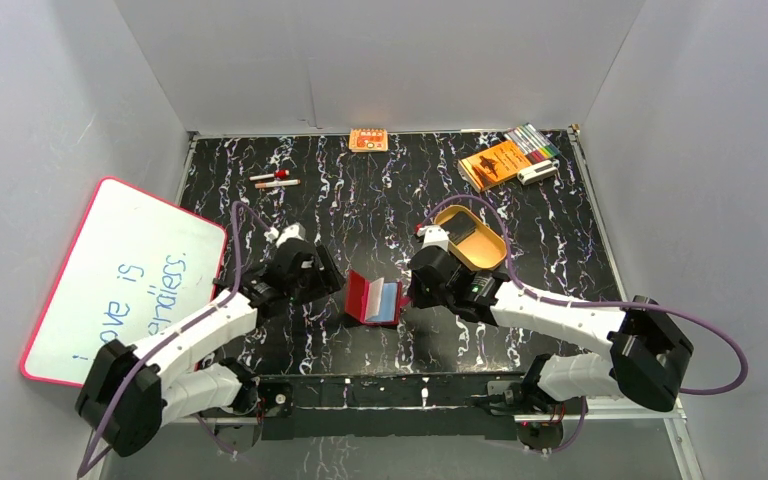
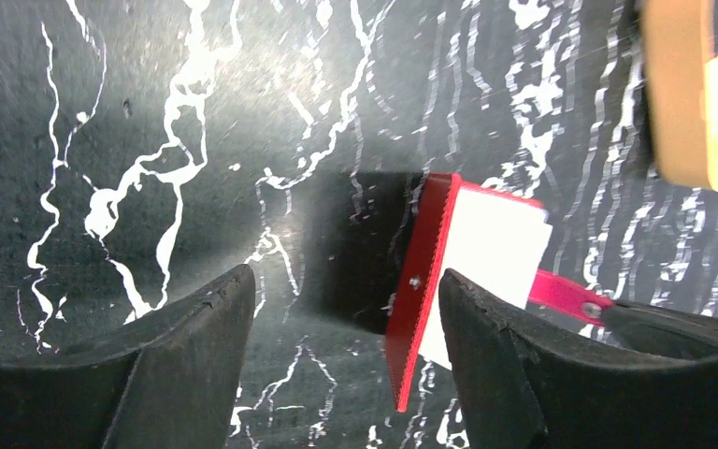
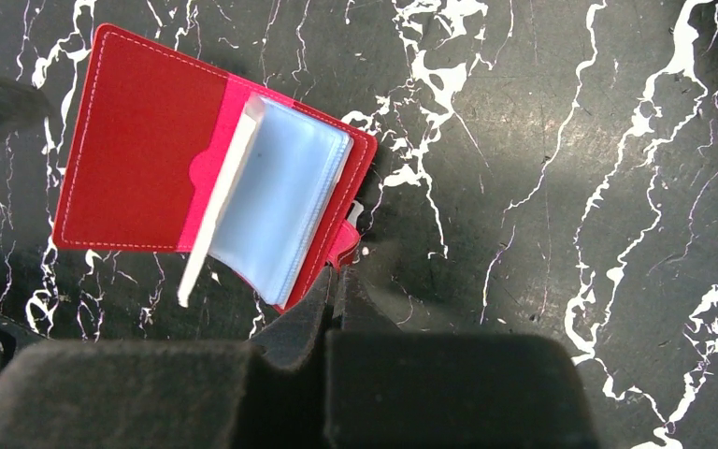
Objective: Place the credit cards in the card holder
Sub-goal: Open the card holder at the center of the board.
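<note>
Between the two arms, above the black marbled table point(image 1: 380, 200), the card holder point(image 1: 365, 297) is held open: dark red covers, pale blue sleeves fanned up, pink tab. Bare table lies beyond it and before it. The right gripper point(image 3: 337, 290) is pinched shut on the tab. The left gripper point(image 2: 346, 281) stands wide, just beside the opposite cover. A dark card point(image 1: 468, 232) lies in the tray point(image 1: 495, 258).
</note>
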Robot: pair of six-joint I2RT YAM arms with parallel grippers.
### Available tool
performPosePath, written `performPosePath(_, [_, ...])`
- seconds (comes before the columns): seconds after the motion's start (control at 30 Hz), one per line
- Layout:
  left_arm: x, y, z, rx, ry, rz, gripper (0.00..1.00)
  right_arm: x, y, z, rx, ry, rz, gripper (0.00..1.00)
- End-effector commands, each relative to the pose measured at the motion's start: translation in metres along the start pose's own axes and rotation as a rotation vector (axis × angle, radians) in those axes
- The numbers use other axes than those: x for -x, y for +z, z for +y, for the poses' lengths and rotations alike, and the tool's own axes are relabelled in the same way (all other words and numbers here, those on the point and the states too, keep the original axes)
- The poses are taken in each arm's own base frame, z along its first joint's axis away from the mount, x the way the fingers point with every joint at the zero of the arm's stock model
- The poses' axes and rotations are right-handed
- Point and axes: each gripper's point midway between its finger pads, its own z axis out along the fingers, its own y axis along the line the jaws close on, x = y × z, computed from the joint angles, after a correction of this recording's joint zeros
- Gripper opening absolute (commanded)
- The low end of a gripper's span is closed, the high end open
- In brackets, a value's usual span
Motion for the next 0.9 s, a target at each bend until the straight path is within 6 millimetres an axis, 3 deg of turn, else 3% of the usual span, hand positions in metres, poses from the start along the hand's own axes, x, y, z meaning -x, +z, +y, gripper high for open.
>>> performPosePath(0.0, [0.03,-0.026,-0.015,-0.023,0.016,-0.094,0.7,0.016,-0.001,0.006,0.004,-0.003,-0.043,0.0])
performPosePath(0.2, [0.042,-0.043,-0.07,-0.243,0.056,-0.073,0.72,0.021,-0.003,0.011,0.026,-0.009,-0.05,0.0])
performPosePath(0.5, [0.023,-0.054,-0.134,-0.502,0.082,0.061,0.7,0.036,-0.012,0.027,0.092,-0.009,-0.085,0.0])
performPosePath(0.67, [0.011,-0.044,-0.145,-0.55,0.053,0.105,0.63,0.04,-0.016,0.032,0.12,-0.002,-0.102,0.0])
performPosePath(0.87, [-0.005,-0.02,-0.129,-0.476,0.073,0.137,0.58,0.044,-0.019,0.035,0.134,0.002,-0.114,0.0])
